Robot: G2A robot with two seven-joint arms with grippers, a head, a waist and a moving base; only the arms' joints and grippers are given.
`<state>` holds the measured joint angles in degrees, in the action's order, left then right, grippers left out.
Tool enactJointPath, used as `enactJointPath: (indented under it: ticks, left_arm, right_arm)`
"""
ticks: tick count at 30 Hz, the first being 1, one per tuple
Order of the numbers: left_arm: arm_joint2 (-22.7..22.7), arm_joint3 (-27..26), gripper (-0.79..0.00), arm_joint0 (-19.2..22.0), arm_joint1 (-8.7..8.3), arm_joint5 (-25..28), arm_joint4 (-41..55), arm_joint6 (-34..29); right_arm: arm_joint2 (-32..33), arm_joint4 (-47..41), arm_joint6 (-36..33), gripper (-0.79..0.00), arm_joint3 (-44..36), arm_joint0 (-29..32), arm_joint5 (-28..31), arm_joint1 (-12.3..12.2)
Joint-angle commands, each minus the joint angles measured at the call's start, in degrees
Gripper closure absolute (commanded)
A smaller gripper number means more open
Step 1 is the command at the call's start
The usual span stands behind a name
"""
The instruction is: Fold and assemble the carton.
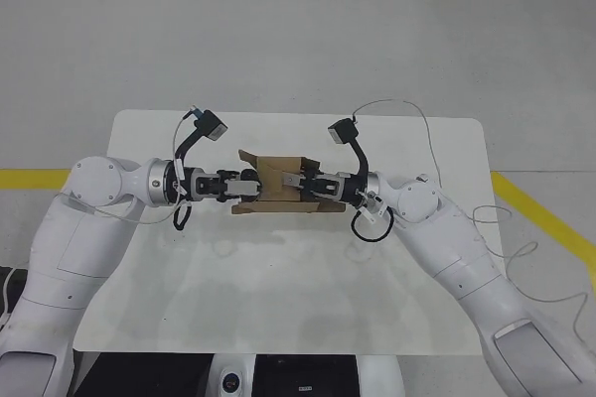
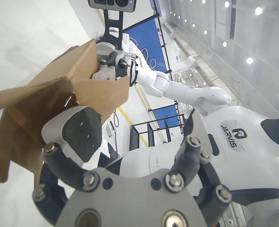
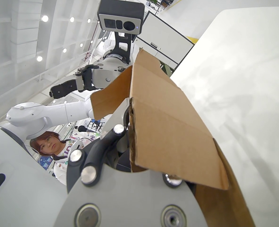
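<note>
White table (image 1: 298, 298), arms lying horizontal at carton (image 1: 273, 169).
Left wrist view showing left gripper (image 2: 137, 119) splayed wide, right gripper (image 2: 107, 70) clamping carton.

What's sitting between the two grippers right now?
The carton. The top view shows it lying between the left gripper and the right gripper.
</note>
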<state>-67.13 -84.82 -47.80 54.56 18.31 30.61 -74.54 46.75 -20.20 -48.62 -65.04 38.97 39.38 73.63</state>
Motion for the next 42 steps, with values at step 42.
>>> enactJointPath:
  ticks: [42]
  left_arm:
    - [-2.36, 3.27, -0.785, 0.70, -0.23, 0.51, -2.06, 2.06]
  right_arm:
    - [2.26, -2.56, -7.52, 0.000, 0.17, 1.98, -2.20, 0.49]
